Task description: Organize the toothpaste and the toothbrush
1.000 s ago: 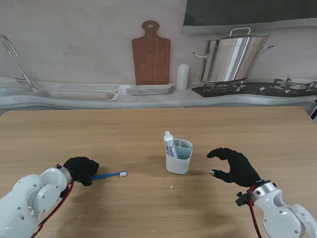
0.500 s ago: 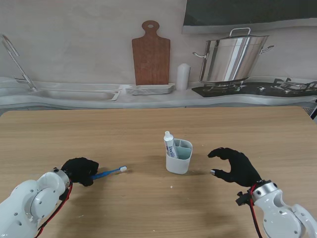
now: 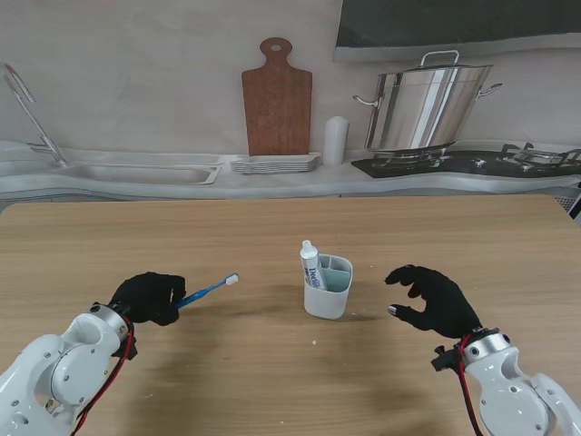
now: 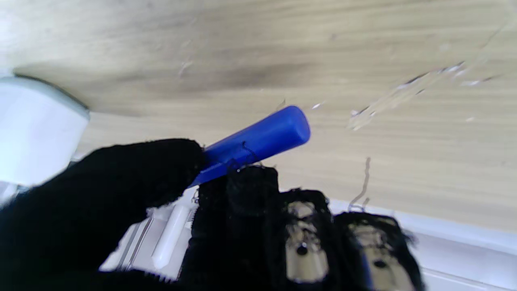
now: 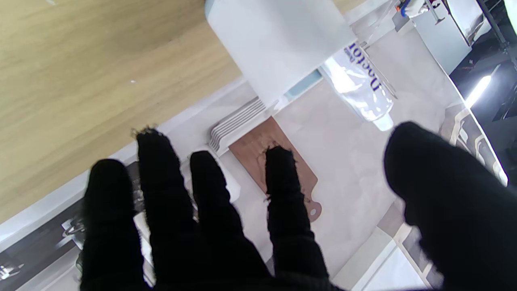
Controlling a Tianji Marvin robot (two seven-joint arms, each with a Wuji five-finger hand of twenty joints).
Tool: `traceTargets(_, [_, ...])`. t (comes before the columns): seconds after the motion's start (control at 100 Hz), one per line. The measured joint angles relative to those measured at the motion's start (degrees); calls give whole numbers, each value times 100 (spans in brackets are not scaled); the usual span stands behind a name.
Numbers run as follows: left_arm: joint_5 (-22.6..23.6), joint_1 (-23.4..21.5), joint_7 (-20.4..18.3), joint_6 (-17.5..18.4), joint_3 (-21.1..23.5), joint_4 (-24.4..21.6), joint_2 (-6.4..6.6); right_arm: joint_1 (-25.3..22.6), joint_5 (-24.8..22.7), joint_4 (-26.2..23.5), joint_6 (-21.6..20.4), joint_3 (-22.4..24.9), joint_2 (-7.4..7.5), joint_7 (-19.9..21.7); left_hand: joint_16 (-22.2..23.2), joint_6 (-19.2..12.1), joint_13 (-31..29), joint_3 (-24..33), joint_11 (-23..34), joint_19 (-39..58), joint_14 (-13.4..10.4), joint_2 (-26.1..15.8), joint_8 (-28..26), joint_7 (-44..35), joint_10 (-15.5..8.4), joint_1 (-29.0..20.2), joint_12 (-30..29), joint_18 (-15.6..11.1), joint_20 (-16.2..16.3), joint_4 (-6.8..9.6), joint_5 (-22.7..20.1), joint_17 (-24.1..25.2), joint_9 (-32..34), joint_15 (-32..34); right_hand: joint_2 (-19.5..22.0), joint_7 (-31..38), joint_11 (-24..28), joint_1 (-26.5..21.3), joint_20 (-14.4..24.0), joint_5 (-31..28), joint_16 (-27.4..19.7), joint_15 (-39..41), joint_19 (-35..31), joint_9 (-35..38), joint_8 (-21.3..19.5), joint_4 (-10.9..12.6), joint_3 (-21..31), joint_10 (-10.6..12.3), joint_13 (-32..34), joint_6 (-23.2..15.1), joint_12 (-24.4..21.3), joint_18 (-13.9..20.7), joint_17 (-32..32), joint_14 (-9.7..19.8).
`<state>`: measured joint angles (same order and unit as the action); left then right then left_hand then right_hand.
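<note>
Left hand (image 3: 150,297) is clamped on the brush (image 3: 208,290): thumb and fingers (image 4: 238,210) closed round the blue handle, and the butt end (image 4: 282,131) sticks out past the fist in the wrist view. Brush is off the table (image 3: 272,227), tilted, with the white head (image 3: 233,279) up and pointing right toward the cup (image 3: 328,287). The head is well short of the cup and clearly apart from it.

Right hand (image 3: 430,301) holds nothing. Its fingers (image 5: 282,190) are spread and curled, the thumb (image 5: 440,194) is apart from the rest, and it hovers just right of the cup without touching it (gap visible in the stand view).

Cup is white, stands mid-table between the two hands, and is split into compartments. Paste (image 3: 311,266) stands upright in the left compartment with its cap up, leaning slightly left. The right wrist view shows the cup wall (image 5: 278,44) close ahead of the fingers, with the tube (image 5: 359,87) poking out of it.

Can't tell from the left wrist view how far the handle runs inside the fist.
</note>
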<state>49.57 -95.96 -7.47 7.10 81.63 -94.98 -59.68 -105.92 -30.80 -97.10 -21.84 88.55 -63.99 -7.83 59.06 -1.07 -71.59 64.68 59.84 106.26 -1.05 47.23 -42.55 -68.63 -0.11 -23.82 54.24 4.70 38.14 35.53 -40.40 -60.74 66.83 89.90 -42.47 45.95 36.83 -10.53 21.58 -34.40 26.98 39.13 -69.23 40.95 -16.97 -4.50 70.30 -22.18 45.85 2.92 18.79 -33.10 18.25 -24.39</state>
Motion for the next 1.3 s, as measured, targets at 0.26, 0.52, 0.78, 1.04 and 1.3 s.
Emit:
traceTargets(0.26, [-833,-120,345,-283,-64,-479,-109,0,478,-385,120,-243,-11,94,0,0,0,-7,0,3,32,27,43,25,35,-64,0,12,0,1,0,0,0,0,-452,234,666,-9,668,0,565,959,-753,404,-141,-18,76,-3,790,0,272,120,921,146])
traceTargets(0.52, [-1233,-260,652,-355,-158,-886,-236,94,374,-798,244,-669,20,330,0,0,0,-7,-84,7,66,89,61,34,75,-126,0,30,0,1,0,-3,0,0,-770,489,1165,-93,836,247,668,1424,-999,405,-309,-78,66,136,1193,-24,441,481,1453,562])
traceTargets(0.78, [-1800,-385,957,-400,-333,-1270,-337,391,759,-1129,709,-1157,51,634,0,0,0,-7,-88,14,109,211,92,35,134,-232,0,90,0,1,-2,-11,0,0,-1036,704,1625,-94,981,619,844,1947,-1317,403,-395,-138,185,208,1377,-24,588,672,1751,820])
traceTargets(1.04, [-2047,-434,1185,-248,-538,-1509,-421,818,796,-1178,1034,-1665,43,585,-3,0,0,-7,-92,14,118,219,118,36,142,-250,0,98,0,1,-3,-11,0,0,-1208,892,1892,-196,983,988,848,2153,-1454,407,-468,-212,351,286,1560,117,704,746,2007,1004])
traceTargets(1.3, [-2222,-386,1249,-40,-714,-1548,-448,1182,848,-1120,1204,-2066,-6,478,-4,0,0,-5,-101,14,139,284,123,36,169,-308,0,106,0,-15,-5,-12,0,0,-1326,1052,2099,-196,983,1370,848,2288,-1540,407,-483,-262,405,417,1671,139,772,878,2097,1139])
